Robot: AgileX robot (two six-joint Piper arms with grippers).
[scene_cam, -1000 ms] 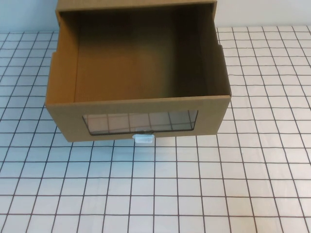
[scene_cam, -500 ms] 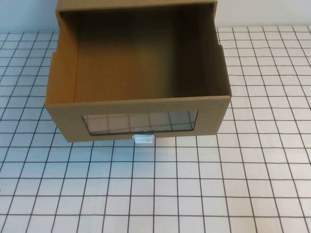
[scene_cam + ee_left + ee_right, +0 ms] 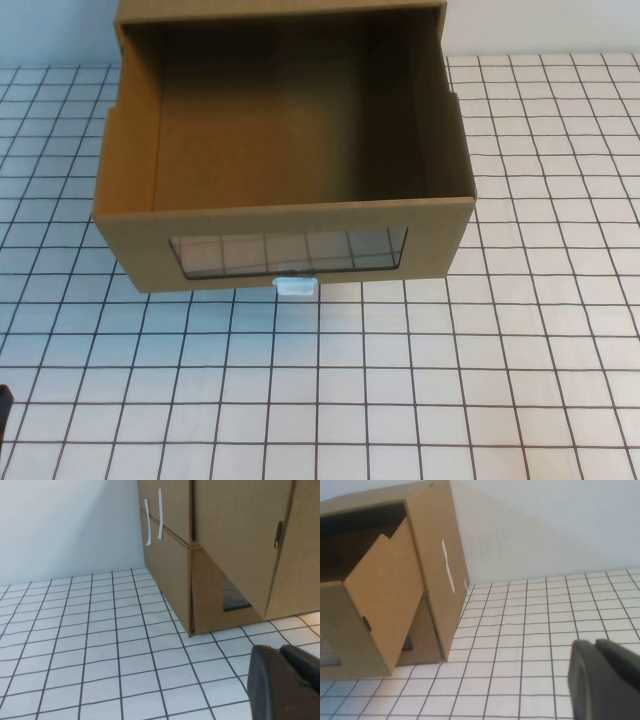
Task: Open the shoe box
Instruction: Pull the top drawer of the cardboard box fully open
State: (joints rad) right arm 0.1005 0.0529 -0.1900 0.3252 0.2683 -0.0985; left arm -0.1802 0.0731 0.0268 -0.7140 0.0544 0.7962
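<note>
High view: shoe box (image 3: 290, 230) looks light, stiff cardboard; grab its white tab (image 3: 295, 287). Left gripper (image 3: 280, 655) and right gripper (image 3: 596, 647) are closed, empty, by the table's (image 3: 500, 400) near edge.

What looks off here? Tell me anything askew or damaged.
Nothing stands out. The box stands open, empty and intact. The left gripper and right gripper hang low over the table, jaws shut, clear of it.

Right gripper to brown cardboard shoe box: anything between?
Only bare white gridded table, per the right wrist view: the right gripper hangs off the right of the brown cardboard shoe box. The left gripper hangs off its left.
</note>
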